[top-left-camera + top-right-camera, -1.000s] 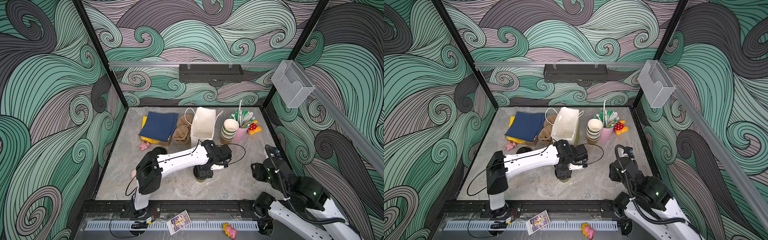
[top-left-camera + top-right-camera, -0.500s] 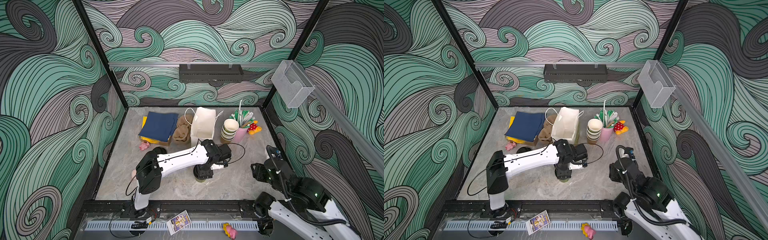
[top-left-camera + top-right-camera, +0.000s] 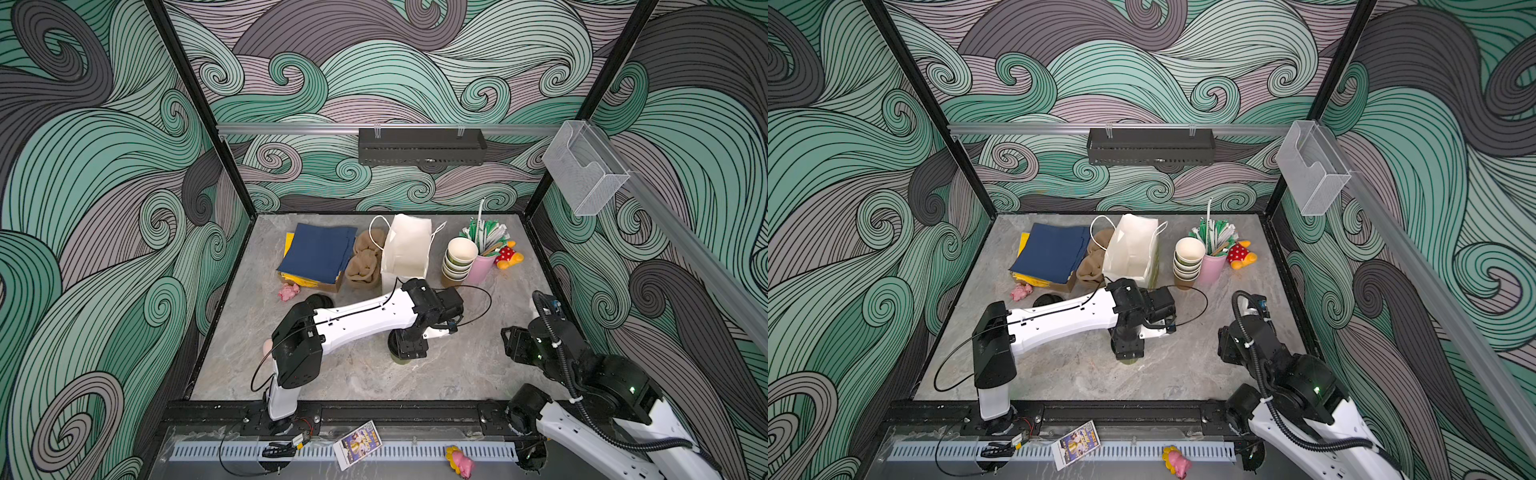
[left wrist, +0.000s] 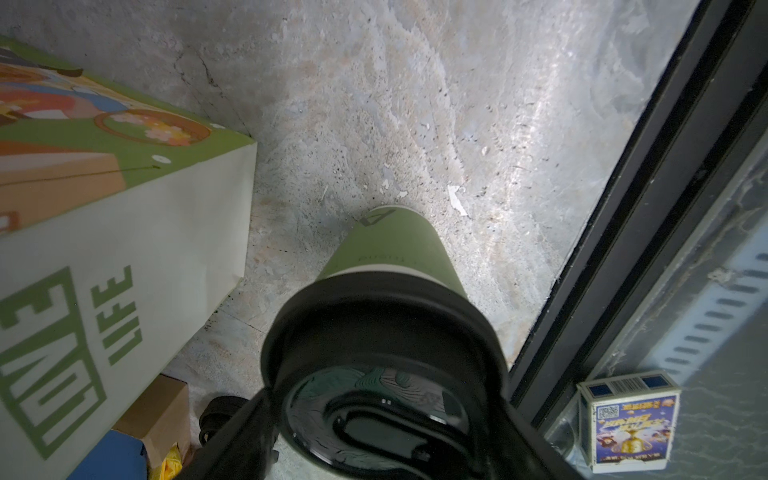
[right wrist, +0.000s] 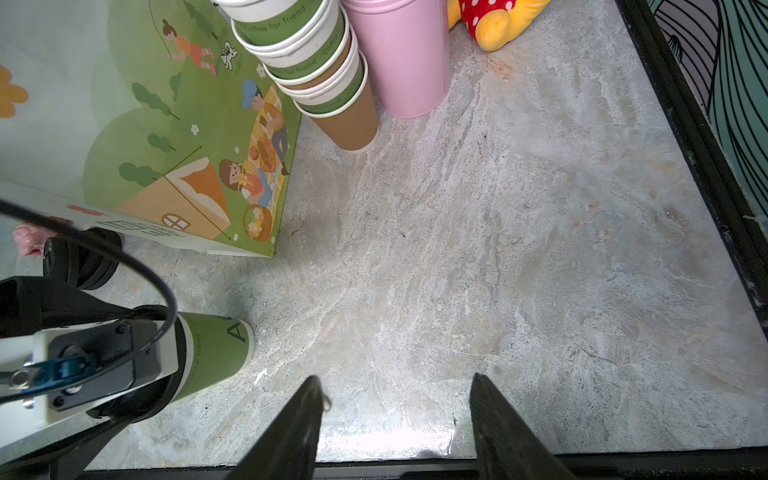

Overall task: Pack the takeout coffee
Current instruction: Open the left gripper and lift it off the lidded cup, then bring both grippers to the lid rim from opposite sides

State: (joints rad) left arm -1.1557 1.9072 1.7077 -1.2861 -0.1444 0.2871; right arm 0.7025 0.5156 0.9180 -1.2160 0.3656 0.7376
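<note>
A green paper cup with a black sip lid on it stands upright on the table, in front of the white paper bag. My left gripper points straight down over it, one finger on each side of the lid's rim; whether they press it I cannot tell. In both top views only the cup's foot shows under the left gripper. The right wrist view shows the same cup from the side. My right gripper hovers open and empty over bare table at the right.
A stack of green cups stands right of the bag, beside a pink cup of straws and a red-and-yellow toy. Brown pulp carriers, a navy cloth and a stack of black lids are at the left.
Both arms stay where they were. The left gripper's fingers have opened slightly wider; nothing else has moved.
</note>
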